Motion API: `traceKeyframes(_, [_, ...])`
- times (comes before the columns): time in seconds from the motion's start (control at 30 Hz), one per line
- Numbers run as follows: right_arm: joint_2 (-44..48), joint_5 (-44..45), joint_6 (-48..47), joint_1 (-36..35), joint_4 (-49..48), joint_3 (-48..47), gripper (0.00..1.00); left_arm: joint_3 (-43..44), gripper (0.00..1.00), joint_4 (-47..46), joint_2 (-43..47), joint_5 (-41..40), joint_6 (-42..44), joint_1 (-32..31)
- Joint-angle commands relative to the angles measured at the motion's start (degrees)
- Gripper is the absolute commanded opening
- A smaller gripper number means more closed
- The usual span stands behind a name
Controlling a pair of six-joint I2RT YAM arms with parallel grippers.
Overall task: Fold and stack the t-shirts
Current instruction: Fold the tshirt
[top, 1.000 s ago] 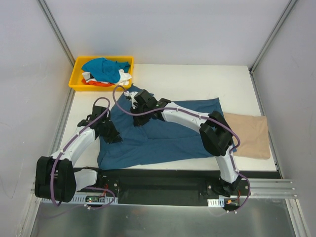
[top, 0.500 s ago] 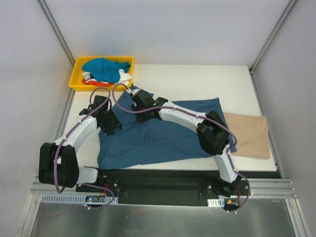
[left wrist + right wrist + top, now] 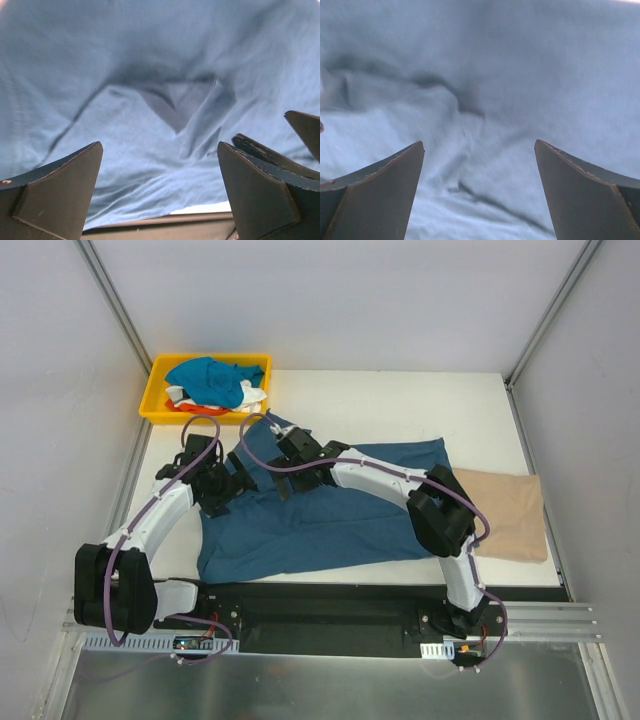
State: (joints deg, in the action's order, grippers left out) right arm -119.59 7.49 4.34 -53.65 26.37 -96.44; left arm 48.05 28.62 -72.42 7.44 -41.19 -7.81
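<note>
**Both claws gather over the teal shirt, fold still to come**

My left claw (image 3: pixel 159 147) hangs spread wide with nothing between its fingers. It is low over the dark teal-blue t-shirt (image 3: pixel 330 530), and a sharp crease with a small triangular flap lies straight ahead of it. My right claw (image 3: pixel 479 145) is likewise spread and empty, its fingers framing rumpled teal cloth. From the wrist views I cannot tell whether either one touches the fabric.

Over the past second the left arm has travelled away from me along the shirt's left side, while the right claw has shifted about as far and turned somewhat. In the overhead view the two now sit just beside each other above the far-left part of the shirt. The shirt itself has not moved. It lies spread and wrinkled across the middle of the table (image 3: pixel 400 400), with no fold made in it.

I read this as the set-up for a two-claw pinch to begin the first fold, and the pinch has not happened yet.

Farther out, the tan-beige t-shirt (image 3: pixel 505 515) lies flat and squared at the table's right side, just beside the teal one, and looks already folded. In the far-left corner the yellow tray (image 3: pixel 155 405) holds a heap of a bright blue t-shirt (image 3: pixel 210 380) over white (image 3: pixel 255 398) and orange-red (image 3: pixel 205 410) ones. By my judgement most of the job is still ahead.
</note>
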Motion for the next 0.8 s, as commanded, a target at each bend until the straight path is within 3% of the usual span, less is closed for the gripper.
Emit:
traceKeyframes(0.0, [9.8,-0.5,2.8,0.2,-1.7,6.6,0.97,-4.5,0.99,-2.3,3.9,8.1,-0.6,-0.2])
traceKeyframes(0.17, [16.8,2.3,4.3,1.3,-2.8,15.1,0.97,-6.5,0.99,-6.4,4.1,11.5,-1.3,-0.9])
traceKeyframes(0.4, [30.8,8.8,5.6,4.3,-1.3,27.3,0.97,-3.8,0.99,-12.4,-6.4,15.7,-2.0,-2.5])
traceKeyframes(0.77, [36.9,15.5,8.6,10.5,6.7,33.4,0.97,7.5,0.99,-13.6,-19.5,13.3,-2.1,-2.4])
